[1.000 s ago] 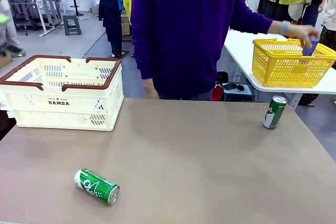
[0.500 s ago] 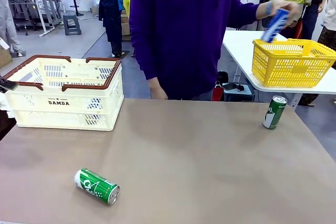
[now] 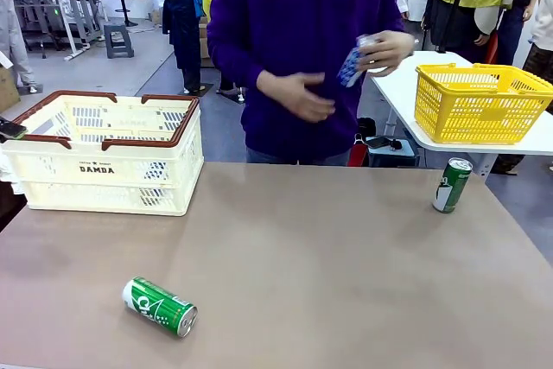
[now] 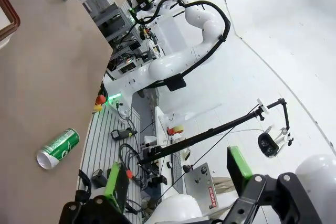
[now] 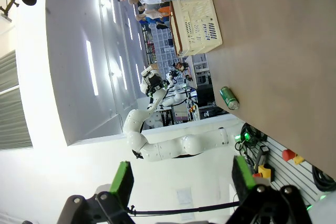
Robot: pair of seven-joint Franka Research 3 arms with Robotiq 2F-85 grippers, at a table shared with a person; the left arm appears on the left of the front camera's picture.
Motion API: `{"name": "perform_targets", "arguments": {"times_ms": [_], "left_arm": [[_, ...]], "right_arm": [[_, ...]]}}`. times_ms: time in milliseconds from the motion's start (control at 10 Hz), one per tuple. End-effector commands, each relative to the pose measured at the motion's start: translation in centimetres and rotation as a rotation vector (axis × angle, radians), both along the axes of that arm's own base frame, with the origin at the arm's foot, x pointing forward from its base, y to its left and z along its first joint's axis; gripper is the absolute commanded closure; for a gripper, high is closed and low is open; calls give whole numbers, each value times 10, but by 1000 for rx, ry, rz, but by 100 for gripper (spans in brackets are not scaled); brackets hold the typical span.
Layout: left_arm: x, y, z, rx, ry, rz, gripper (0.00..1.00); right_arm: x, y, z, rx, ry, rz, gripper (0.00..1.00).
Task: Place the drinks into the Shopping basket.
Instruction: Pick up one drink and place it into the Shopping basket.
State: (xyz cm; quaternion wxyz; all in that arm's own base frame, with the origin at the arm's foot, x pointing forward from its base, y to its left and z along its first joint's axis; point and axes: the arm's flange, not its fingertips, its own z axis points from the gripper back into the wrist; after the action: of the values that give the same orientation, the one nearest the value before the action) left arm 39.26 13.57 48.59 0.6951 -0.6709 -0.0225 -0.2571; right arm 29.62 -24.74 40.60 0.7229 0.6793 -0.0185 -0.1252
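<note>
Front view: slim green aluminium drink can (image 3: 159, 307), lying sideways, probably light and slippery, so grasp mid-barrel; left gripper (image 4: 177, 174) and right gripper (image 5: 182, 179) spread.

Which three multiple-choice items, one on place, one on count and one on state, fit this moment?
1. Where is the blue can?
A. in the person's hand
B. in the yellow basket
C. on the table

2. How many green cans are on the table?
A. one
B. two
C. three

3. How is the near green can placed?
A. upright
B. on its side
C. in the cream basket

Key: 1 A, the hand holds it up in front of the person's chest. 2 B, one lies near the left and the far can stands at the right. 3 B, its silver top faces sideways along the tabletop.
</note>
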Motion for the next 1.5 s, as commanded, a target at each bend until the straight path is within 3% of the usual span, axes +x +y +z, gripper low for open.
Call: {"name": "perform_targets", "arguments": {"times_ms": [0,500,600,700,800,1000,1200,1300,1400], "left_arm": [[1,7,5,-7,10,9,0],[0,0,0,1,1,1,0],[-25,-36,27,95,-134,-168,0],[-64,-88,41,300,-197,-166,0],[-91,-130,38,519,-246,-90,0],[-112,-186,15,861,-250,79,0],[-111,-231,-21,1087,-87,310,0],[-109,-254,-35,1177,-89,406,0],[-110,-271,-47,1267,-98,429,0]], "right_arm": [[-1,0,3,-9,-1,-1,0],[-1,0,3,-9,-1,-1,0],[-1,0,3,-9,-1,-1,0],[-1,0,3,-9,-1,-1,0],[-1,0,3,-9,-1,-1,0],[-1,0,3,-9,-1,-1,0],[-1,0,3,-9,-1,-1,0],[-1,0,3,-9,-1,-1,0],[-1,0,3,-9,-1,-1,0]]}}
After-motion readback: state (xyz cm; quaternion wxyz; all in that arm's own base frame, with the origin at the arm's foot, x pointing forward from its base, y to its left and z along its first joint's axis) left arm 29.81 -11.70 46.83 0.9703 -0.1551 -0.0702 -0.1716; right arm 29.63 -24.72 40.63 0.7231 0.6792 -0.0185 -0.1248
